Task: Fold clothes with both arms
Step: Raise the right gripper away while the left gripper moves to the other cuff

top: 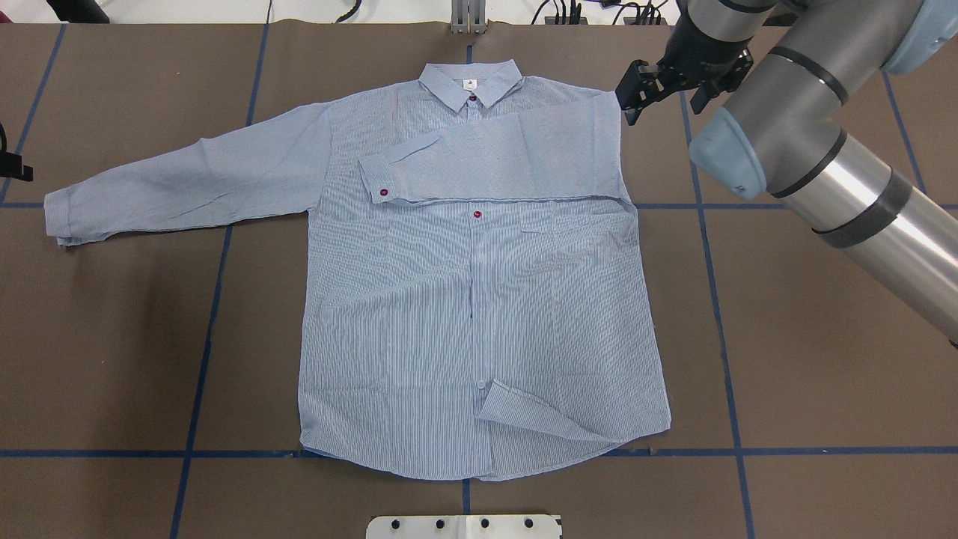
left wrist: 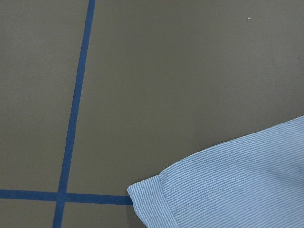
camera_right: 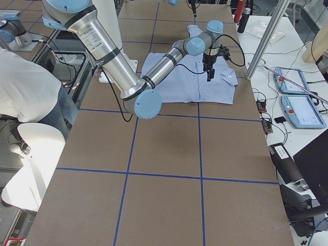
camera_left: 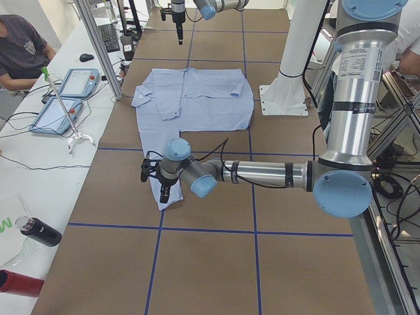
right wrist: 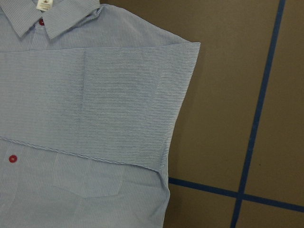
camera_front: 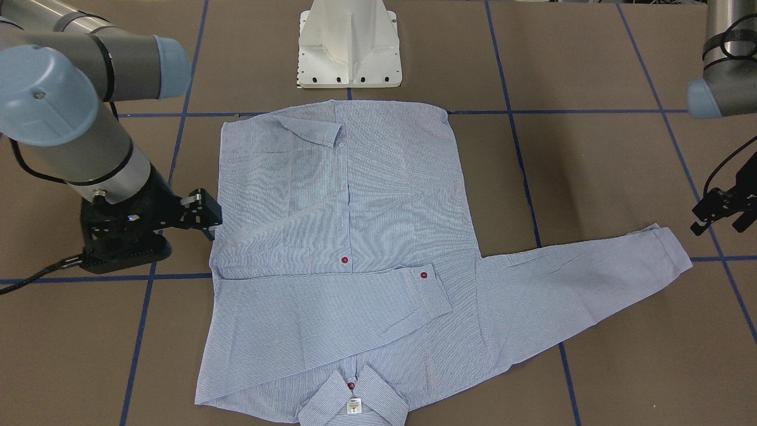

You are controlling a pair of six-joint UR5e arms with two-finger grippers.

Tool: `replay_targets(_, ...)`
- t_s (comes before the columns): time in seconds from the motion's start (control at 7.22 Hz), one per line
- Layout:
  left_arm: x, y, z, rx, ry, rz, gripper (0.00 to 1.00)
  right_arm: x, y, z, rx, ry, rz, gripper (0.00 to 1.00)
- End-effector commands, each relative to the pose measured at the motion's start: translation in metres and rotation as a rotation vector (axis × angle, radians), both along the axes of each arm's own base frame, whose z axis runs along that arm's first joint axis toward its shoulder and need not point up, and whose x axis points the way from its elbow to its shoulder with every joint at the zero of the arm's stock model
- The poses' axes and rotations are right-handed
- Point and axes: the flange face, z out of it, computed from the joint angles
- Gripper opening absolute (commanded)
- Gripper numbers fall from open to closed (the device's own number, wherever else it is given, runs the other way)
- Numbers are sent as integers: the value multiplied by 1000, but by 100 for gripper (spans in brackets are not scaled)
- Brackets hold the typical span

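Blue-striped shirt [top: 479, 314], long axis front-back, collar [top: 470, 82] away from base [top: 464, 526].

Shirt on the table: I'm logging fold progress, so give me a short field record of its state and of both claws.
shirt: flat, front up, collar away from the robot
folded sleeve: laid across the chest
other sleeve: stretched out sideways, unfolded
hem: one corner flipped up
right claw: open, by the folded shoulder, holding nothing
left claw: open, near the cuff of the other sleeve, holding nothing
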Motion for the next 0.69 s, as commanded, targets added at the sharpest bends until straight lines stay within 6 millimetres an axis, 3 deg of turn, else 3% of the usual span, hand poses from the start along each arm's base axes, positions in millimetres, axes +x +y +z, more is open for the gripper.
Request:
replay_targets(0.0, 28, 10, 28, -2, -10, -16, 83, 23, 9, 21, 0, 24, -20, 100)
replay_targets(0.14, 30, 11, 30, -5, -12, -12, 76, 23, 9, 21, 0, 24, -20, 100)
replay_targets(0.55, 53, 19, 37, -17, -19, 32, 74, 20, 11, 21, -15, 11, -24, 100)
